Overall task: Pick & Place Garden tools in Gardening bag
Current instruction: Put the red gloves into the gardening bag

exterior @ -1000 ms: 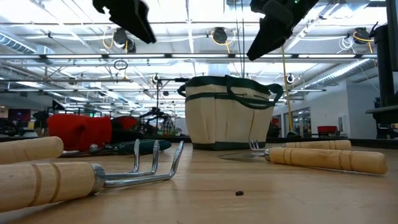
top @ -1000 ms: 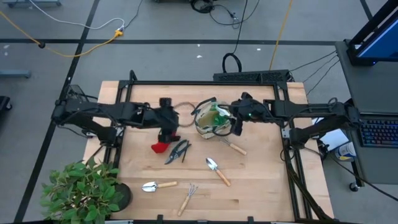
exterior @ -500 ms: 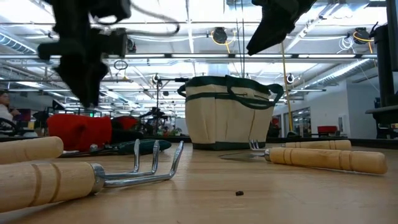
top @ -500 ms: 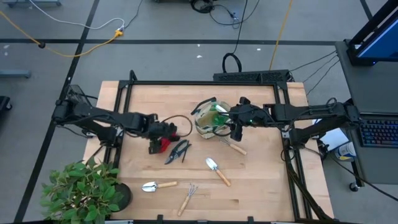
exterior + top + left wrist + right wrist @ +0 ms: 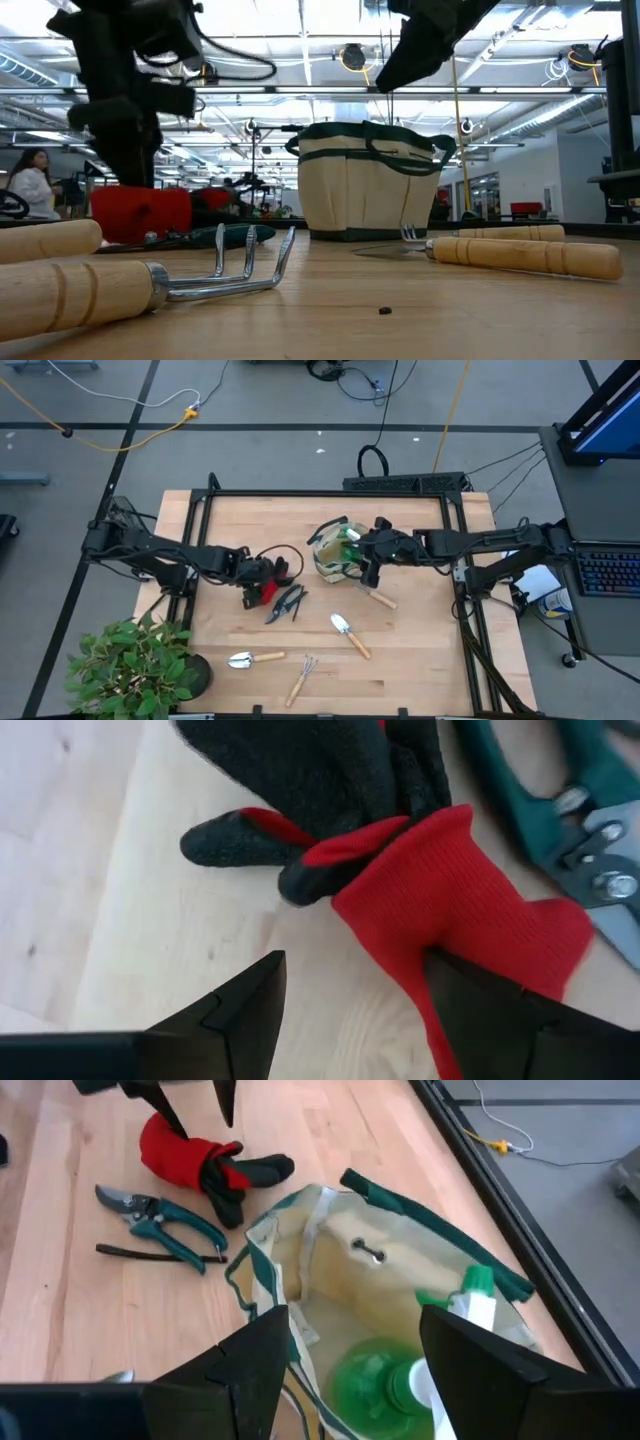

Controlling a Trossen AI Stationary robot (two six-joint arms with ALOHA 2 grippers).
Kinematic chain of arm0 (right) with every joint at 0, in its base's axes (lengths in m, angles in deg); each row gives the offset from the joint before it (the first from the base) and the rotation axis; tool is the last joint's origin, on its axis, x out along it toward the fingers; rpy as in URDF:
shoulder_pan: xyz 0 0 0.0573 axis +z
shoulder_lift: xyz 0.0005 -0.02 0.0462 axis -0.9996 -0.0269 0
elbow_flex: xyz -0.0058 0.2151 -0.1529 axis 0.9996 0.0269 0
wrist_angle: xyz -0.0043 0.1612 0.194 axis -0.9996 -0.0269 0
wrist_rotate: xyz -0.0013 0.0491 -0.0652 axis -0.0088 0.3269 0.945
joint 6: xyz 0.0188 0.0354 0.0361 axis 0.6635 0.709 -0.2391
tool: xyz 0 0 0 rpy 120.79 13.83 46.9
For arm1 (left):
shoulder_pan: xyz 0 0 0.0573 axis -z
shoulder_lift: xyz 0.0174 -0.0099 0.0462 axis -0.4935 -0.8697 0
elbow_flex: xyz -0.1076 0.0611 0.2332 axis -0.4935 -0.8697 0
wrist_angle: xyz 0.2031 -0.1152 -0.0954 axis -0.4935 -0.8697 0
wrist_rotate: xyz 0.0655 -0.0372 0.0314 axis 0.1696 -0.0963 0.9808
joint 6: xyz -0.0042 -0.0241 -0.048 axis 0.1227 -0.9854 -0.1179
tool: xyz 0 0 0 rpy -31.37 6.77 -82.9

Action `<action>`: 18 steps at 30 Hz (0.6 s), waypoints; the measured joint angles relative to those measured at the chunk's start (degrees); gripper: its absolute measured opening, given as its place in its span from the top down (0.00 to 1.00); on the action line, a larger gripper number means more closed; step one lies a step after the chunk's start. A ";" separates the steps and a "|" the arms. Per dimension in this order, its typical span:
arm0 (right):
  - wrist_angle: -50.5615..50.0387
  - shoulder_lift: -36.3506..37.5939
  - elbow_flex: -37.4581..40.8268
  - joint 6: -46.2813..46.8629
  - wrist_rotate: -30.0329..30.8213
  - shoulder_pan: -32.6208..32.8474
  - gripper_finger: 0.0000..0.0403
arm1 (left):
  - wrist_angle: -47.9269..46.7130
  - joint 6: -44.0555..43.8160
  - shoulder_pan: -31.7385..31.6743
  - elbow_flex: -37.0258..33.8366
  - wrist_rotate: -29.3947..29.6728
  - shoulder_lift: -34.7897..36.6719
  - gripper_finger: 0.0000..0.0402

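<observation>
The red glove (image 5: 266,594) with black palm lies on the table left of the beige bag (image 5: 330,555). It also shows in the left wrist view (image 5: 450,890). My left gripper (image 5: 355,965) is open and low over the glove's red cuff, one finger over it and the other over bare wood; it also shows in the high view (image 5: 258,584). Dark-green pruning shears (image 5: 285,602) lie beside the glove. My right gripper (image 5: 352,1320) is open and empty above the bag's open mouth (image 5: 380,1270); it also shows in the high view (image 5: 363,560). A green spray bottle (image 5: 385,1380) with a white top lies inside the bag. My left gripper comes at the glove's red cuff (image 5: 470,920) from above with its fingers apart. One finger (image 5: 470,995) stands over the cuff's edge and the other over bare wood. I cannot tell whether it touches. The glove lies on the table.
Two wooden-handled trowels (image 5: 350,635) (image 5: 255,658) and a small rake (image 5: 303,678) lie toward the near edge. Another wooden-handled tool (image 5: 378,597) lies near the bag's right side. A potted plant (image 5: 135,665) stands at the near left corner. A person (image 5: 35,185) shows far behind.
My left gripper has gone toward the table's near edge and down onto the red glove, turning as it went. My right gripper has shifted a little toward the table's left, over the bag. The tools and the bag have stayed where they were.
</observation>
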 joint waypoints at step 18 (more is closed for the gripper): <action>3.09 -0.11 3.05 0.17 0.05 0.00 0.47 | 0.51 -18.21 -1.25 4.13 -7.20 1.45 0.39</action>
